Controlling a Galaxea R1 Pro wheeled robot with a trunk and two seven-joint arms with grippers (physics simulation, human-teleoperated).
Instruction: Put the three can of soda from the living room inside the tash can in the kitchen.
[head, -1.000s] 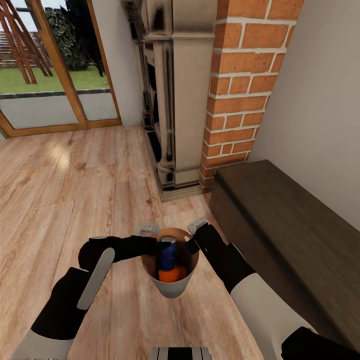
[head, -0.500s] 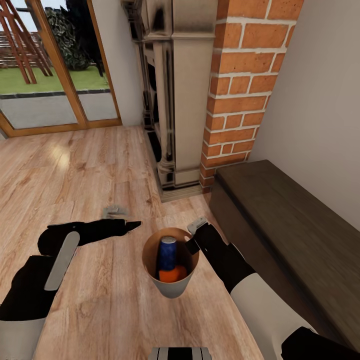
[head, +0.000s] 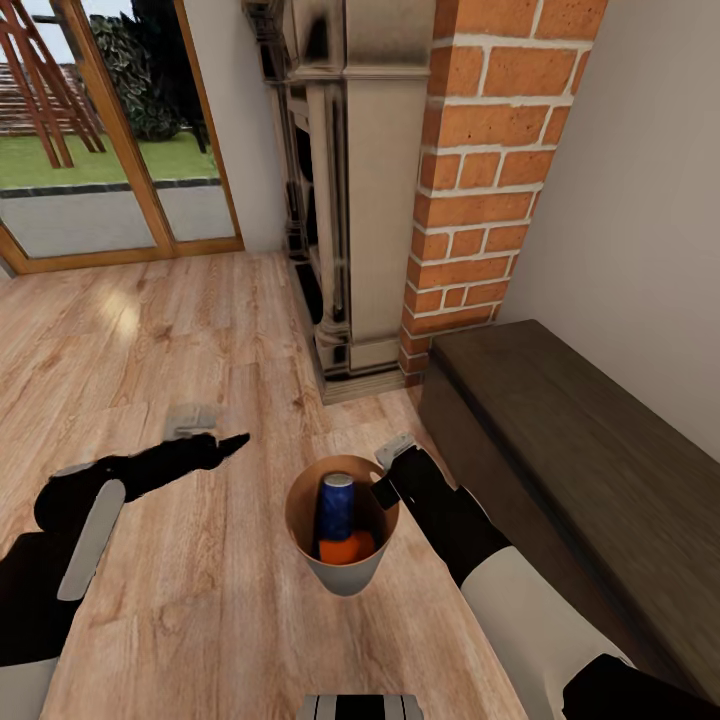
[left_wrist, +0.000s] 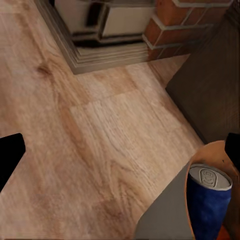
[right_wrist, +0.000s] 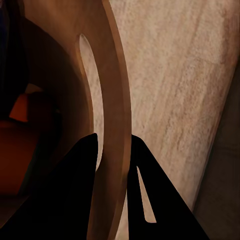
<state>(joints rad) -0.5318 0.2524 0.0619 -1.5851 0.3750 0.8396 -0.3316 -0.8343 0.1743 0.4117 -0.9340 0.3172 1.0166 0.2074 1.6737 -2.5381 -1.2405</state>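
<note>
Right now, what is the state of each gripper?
Left gripper: open, holding nothing.
Right gripper: shut on the bin rim.

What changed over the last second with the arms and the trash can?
The left gripper let go of the blue can inside the trash can and drew away leftward. The right gripper still clamps the rim; the orange can stayed put.

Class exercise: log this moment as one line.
right gripper: shut on bin rim | left gripper: open, apart | bin holds blue can, orange can
</note>
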